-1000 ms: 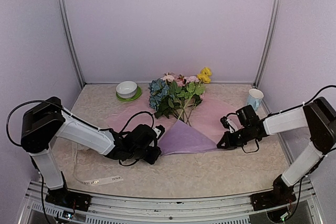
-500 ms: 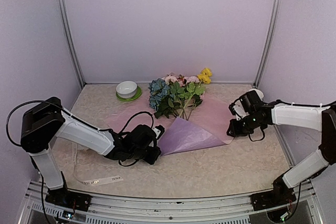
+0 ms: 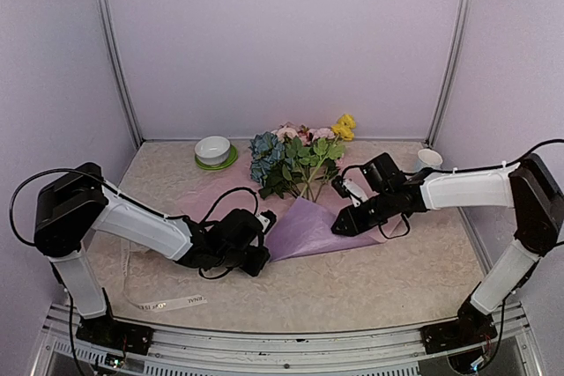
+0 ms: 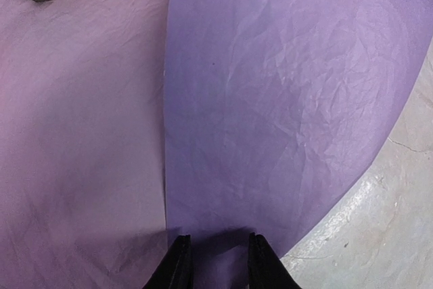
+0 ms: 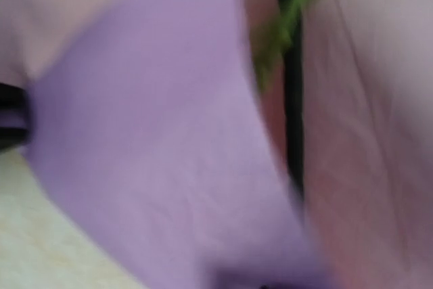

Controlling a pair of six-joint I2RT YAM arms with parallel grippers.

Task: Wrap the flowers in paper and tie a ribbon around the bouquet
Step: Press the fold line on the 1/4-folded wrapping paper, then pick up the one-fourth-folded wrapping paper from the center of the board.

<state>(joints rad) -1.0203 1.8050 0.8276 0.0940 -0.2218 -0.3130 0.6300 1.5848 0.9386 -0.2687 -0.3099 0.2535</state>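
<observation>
The flowers (image 3: 295,160) lie at the back centre, blooms to the rear and stems (image 5: 284,25) running onto the paper (image 3: 357,187). The pink sheet lies flat, with a lilac flap (image 3: 308,231) folded over the stems' lower ends. My left gripper (image 3: 262,257) rests on the flap's left corner; in the left wrist view my left gripper (image 4: 216,252) has its jaws apart, with the flap (image 4: 270,99) showing between them. My right gripper (image 3: 338,225) hovers at the flap's right edge. Its wrist view is blurred and shows mostly paper (image 5: 169,133). The ribbon (image 3: 172,303) lies front left.
A white bowl (image 3: 213,147) on a green plate stands at the back left. A white cup (image 3: 429,158) stands at the back right by the wall post. The enclosure's walls close in on three sides.
My right gripper left the paper's right edge, rose and swung left to the flap's right edge. The left arm, flowers and flap stayed put.
</observation>
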